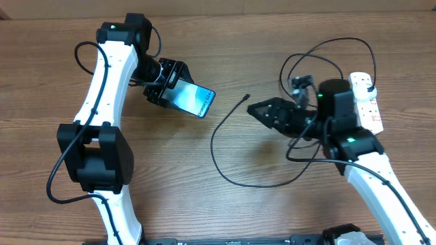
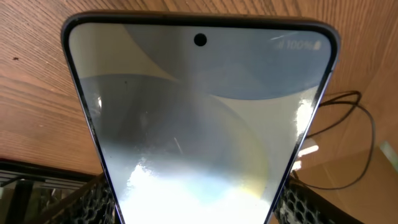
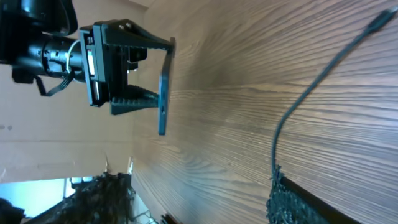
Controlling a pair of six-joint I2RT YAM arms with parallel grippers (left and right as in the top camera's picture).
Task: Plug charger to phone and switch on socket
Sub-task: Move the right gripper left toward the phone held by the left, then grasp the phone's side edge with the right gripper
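Fingers (image 2: 87,202) of the left gripper (image 1: 170,85) are clamped on the long edges of the phone (image 1: 195,99) at one end, with a mesh pad showing on each side in the wrist view. Phone looks lifted off the table (image 1: 54,41), tilted, lit screen up. Long axis runs far-left to near-right, and the free end points toward the right arm. Punch-hole camera is at that free end, so I judge the port end is back by the fingers. Port itself not seen.

Right gripper (image 1: 255,109) is high over the table, right of the phone and well apart from it, nose pointing left. Its fingers (image 3: 289,200) stand open with bare wood between them, nothing gripped. Charger (image 1: 212,139) lies in a loose loop on the table. Its tip (image 1: 246,97) is just beyond the right gripper's nose, on the far side, aimed away from the phone. The cable runs up to one finger; cannot tell if it touches.

Right arm is nearer the tip. Likely next move: close on the free end of the phone.

Socket (image 1: 368,102) is at far right, behind the right arm. Cannot tell if the plug is seated. No containers in view.
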